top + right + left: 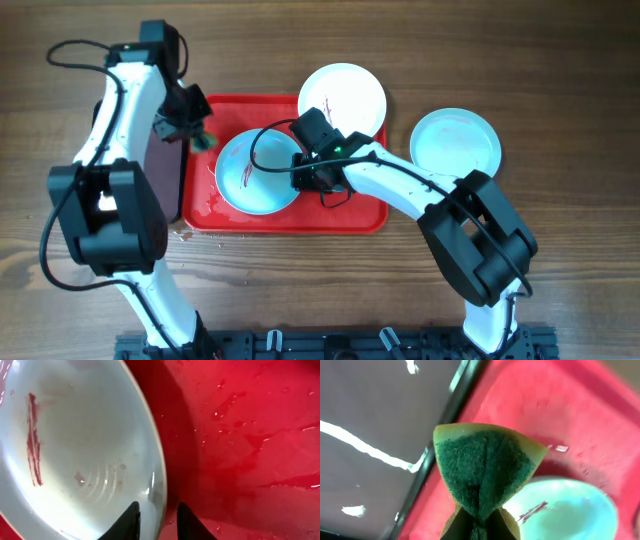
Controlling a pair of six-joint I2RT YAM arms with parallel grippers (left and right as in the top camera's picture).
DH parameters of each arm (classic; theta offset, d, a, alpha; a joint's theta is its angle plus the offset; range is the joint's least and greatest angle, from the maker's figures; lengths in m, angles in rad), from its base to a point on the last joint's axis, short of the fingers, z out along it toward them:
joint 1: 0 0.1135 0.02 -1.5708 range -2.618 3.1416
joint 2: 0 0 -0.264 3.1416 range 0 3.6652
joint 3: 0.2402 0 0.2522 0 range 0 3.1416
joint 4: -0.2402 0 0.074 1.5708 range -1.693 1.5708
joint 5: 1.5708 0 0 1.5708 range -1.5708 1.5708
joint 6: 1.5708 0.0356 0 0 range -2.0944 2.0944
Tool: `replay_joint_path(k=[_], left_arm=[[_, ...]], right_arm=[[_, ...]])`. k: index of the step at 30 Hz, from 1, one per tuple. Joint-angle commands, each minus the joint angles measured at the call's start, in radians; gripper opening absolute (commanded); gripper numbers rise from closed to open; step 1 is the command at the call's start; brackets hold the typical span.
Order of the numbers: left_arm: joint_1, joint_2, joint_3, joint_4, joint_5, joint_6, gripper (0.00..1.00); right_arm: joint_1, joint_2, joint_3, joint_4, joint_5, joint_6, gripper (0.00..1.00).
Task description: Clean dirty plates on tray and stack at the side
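Note:
A pale mint-blue plate with a dark red smear lies on the red tray. My right gripper straddles its right rim and is closing on it; in the right wrist view the plate looks raised over a shadow on the tray. My left gripper is shut on a green and yellow sponge, held above the tray's left edge beside the plate. A white plate with red smears overlaps the tray's back edge. A second mint-blue plate lies on the table to the right.
A black tray lies left of the red tray, under my left arm; it also shows in the left wrist view. Water drops wet the red tray's floor. Bare wooden table surrounds it.

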Motion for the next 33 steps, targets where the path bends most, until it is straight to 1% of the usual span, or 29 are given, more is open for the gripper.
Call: replay_joint_path(k=[1,2,4,7,12,20,25,31,33], left_arm=[[-0.029,-0.013,-0.063,0.000,0.028,0.096,0.04],[-0.032,-0.013,-0.075,0.000,0.029,0.116,0.04],[-0.039,-0.013,-0.094,0.001,0.028,0.140,0.04],[-0.042,-0.013,-0.109,0.011,0.035,0.170,0.04],[-0.043,-0.013,-0.110,0.016,0.037,0.169,0.04],[-0.045,-0.013,-0.139,0.015,0.106,0.169,0.04],[-0.060,-0.013,-0.179,0.029,0.105,0.172,0.04],[-0.109,-0.013,-0.234,0.037,0.095,0.288,0.04],[-0.132,-0.013,-0.270,0.055,0.076,0.299,0.04]], right_arm=[[-0.008,0.023,0.016,0.006,-0.025,0.003,0.13],[-0.008,0.023,0.016,0.011,-0.024,0.002,0.09],[-0.009,0.024,0.016,0.024,-0.024,-0.005,0.05],[-0.013,0.042,0.016,0.061,-0.042,-0.031,0.04],[-0.041,0.077,0.016,0.093,-0.130,-0.057,0.05],[-0.047,0.077,0.016,0.124,-0.135,-0.061,0.04],[-0.047,0.077,0.016,0.124,-0.136,-0.065,0.04],[-0.047,0.077,0.016,0.127,-0.137,-0.076,0.04],[-0.047,0.077,0.016,0.127,-0.137,-0.076,0.04]])
